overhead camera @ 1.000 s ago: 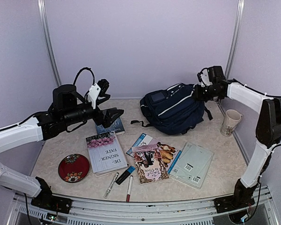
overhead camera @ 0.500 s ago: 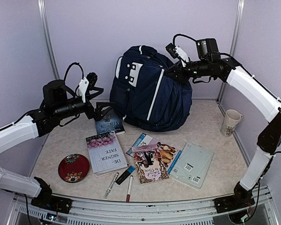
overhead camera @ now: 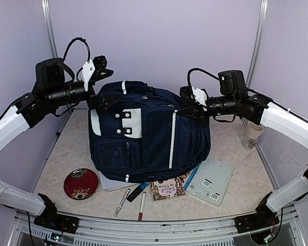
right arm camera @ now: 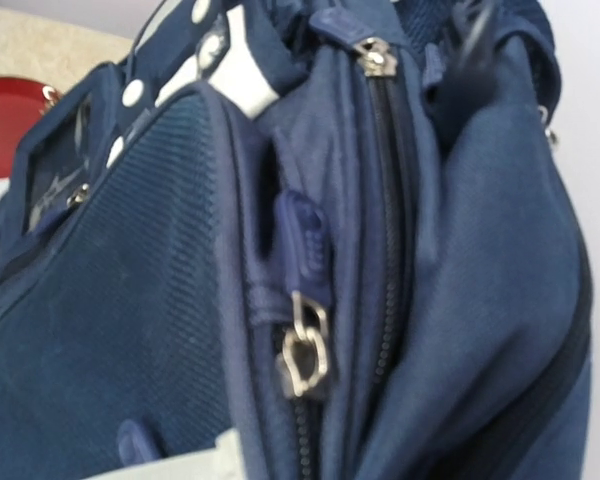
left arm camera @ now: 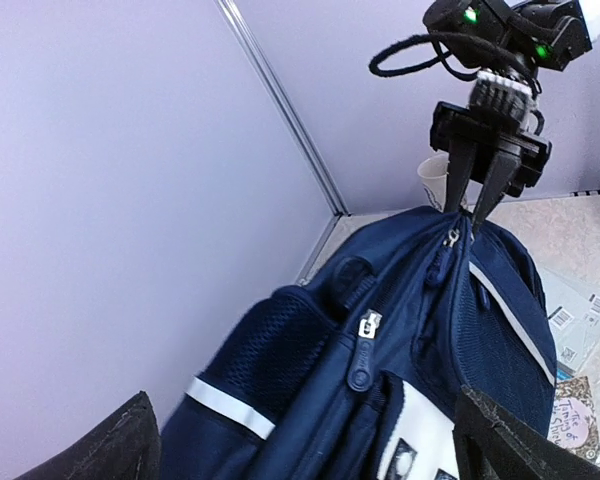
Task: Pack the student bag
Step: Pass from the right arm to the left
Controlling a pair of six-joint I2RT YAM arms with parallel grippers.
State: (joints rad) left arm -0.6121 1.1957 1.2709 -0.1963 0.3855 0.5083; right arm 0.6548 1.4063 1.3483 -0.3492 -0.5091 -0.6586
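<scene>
Lilac panels wall in a pale speckled table (overhead camera: 66, 148) where two robot arms handle the student bag (overhead camera: 149, 136). The navy backpack stands upright at mid-table, its front pocket facing the arms' bases and its base down over a spread of books. The right gripper (overhead camera: 186, 107) is clamped on the fabric at the top of the bag, right by a zip pull, apparently to keep the soft pack standing and its top seam within reach. The left gripper (overhead camera: 103, 101) hangs at the opposite top corner with its jaws spread wide and nothing between them, seemingly lined up to take the other side or a zip. The right wrist view shows a zip pull (right arm camera: 302, 350) hanging on a closed track, so the pack looks unopened.

Legible writing is scarce. The bag's white patch (overhead camera: 126, 123) bears only square marks, no brand name. A teal notebook (overhead camera: 210, 179) carries barcode stickers too small to read, the illustrated booklet (overhead camera: 167, 188) has a handwritten-style title that cannot be made out, and the mug (overhead camera: 251, 136) shows an indistinct print. A red plate (overhead camera: 81, 183) and pens (overhead camera: 122, 195) lie unpacked.
</scene>
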